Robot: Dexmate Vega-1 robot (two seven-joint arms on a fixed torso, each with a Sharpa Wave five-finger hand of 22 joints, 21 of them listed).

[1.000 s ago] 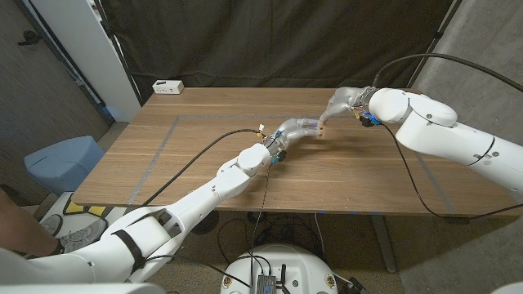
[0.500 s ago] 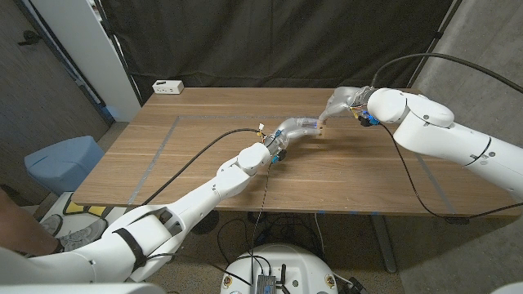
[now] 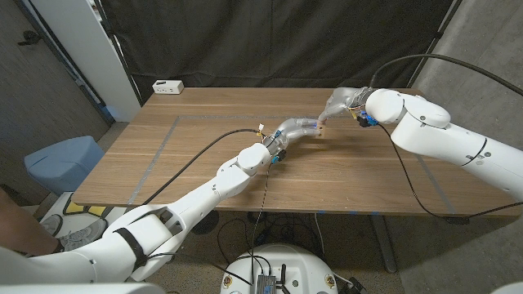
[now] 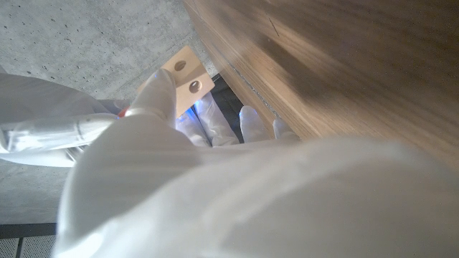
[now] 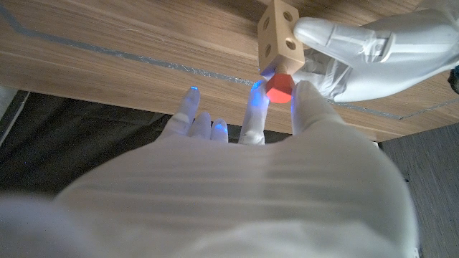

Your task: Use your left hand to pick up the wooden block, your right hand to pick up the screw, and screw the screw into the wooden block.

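The wooden block (image 3: pixel 322 129) is held off the table (image 3: pixel 204 155) by the left hand (image 3: pixel 301 127), over the middle of the tabletop, slightly right of centre. In the right wrist view the block (image 5: pixel 277 31) is seen gripped between the left hand's (image 5: pixel 358 54) fingers (image 5: pixel 323 32), with round holes visible in its faces. In the left wrist view the block (image 4: pixel 188 77) is seen past the left hand (image 4: pixel 215 186), one finger (image 4: pixel 159 89) lying against its side; two holes are visible on the facing side.

The screw (image 5: pixel 280 89) has a red head and is pinched between fingertips (image 5: pixel 252 118) of the right hand (image 5: pixel 244 193), directly against the underside of the block as shown in the right wrist view. Its shank cannot be seen, so how far it sits in the hole cannot be told. The remaining fingers of the right hand are spread and hold nothing.

In the head view the right hand (image 3: pixel 343 102) is seen just beyond the block on the far side, with both hands meeting at the block. The screw is too small to be made out there.

A white power strip (image 3: pixel 167 86) lies at the far left corner of the table. A blue bin (image 3: pixel 61 163) stands on the floor to the left of the table. Grey tape lines (image 3: pixel 159 143) are marked on the tabletop.
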